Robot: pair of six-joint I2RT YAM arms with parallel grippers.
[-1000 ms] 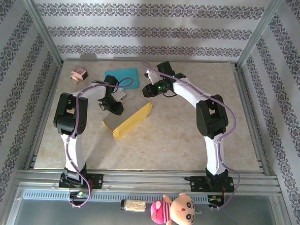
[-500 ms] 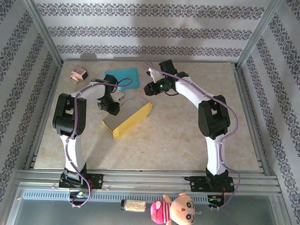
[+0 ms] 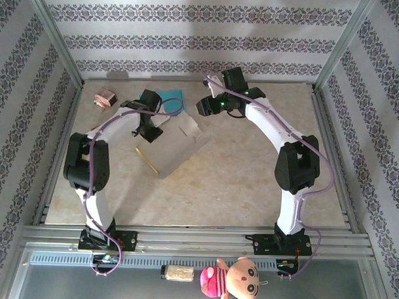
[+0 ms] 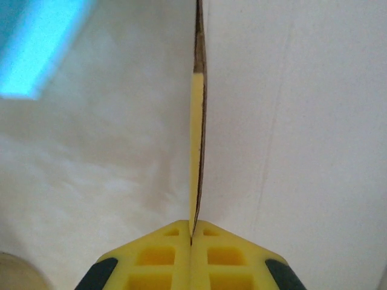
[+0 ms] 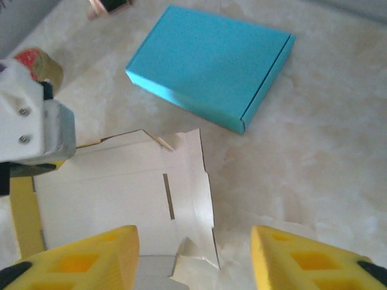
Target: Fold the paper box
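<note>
Where the rail runs in front of the tabletop's (image 3: 251,184) near edge, a soft plush toy (image 3: 237,282) lies, outside the work.

Left of centre, and rather toward the far edge, is the paper box (image 3: 178,145). It is a flat die-cut card blank, matt white on its inner face and yellow outside, with a slot and ragged tab cuts along one side (image 5: 121,193).

Handling (judged): the blank looks light and thin. It is likely stiff across a panel and springy at the scored creases, and it could tear or dent at the tabs. Its smooth face gives little purchase, so it is best taken by a plain panel edge, clear of tabs and slot.

The left fingers (image 3: 150,129), of ribbed yellow plastic, are pressed together on the blank's left edge. The left wrist view shows that edge end-on as a thin yellow-and-brown line (image 4: 196,151) pinched between them (image 4: 175,248).

The right fingers (image 3: 202,110) hang spread above the blank's far side and hold nothing (image 5: 91,260).

Beyond the blank, near the far edge, lies a finished teal box (image 5: 211,72), flat, crisp-cornered and closed.

At the far left corner sits a small pinkish block (image 3: 105,98), too small to identify.
</note>
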